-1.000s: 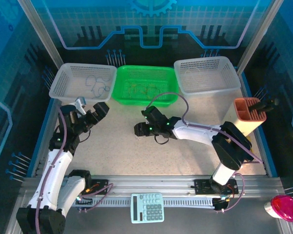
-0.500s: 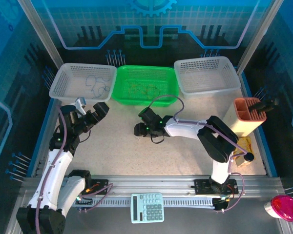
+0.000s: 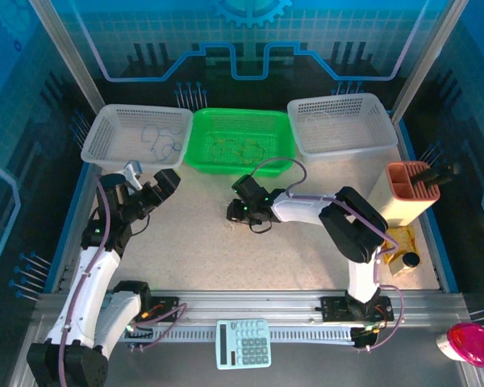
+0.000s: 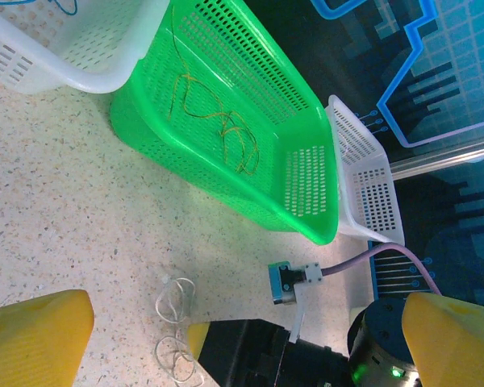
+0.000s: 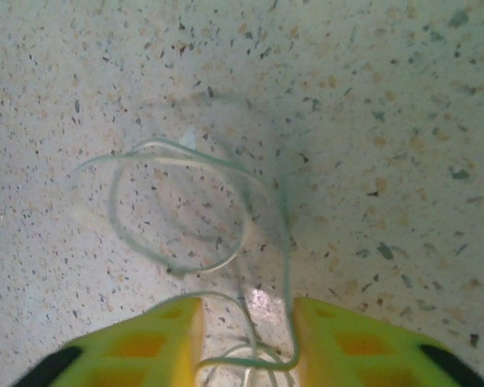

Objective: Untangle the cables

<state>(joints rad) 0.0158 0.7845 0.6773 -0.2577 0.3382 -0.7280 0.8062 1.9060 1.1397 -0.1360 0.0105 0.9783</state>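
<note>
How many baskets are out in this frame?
3. The left white basket and the right white basket flank the green basket, all in a row along the far side. None seems hidden.

Your left arm (image 3: 85, 278) leans forward, and your left gripper (image 3: 151, 177) is spread fully wide. Your right arm (image 3: 306, 211) folds sharply at the elbow and reaches leftward. Your right gripper (image 3: 235, 213) points down, jaws narrowly parted.
</note>
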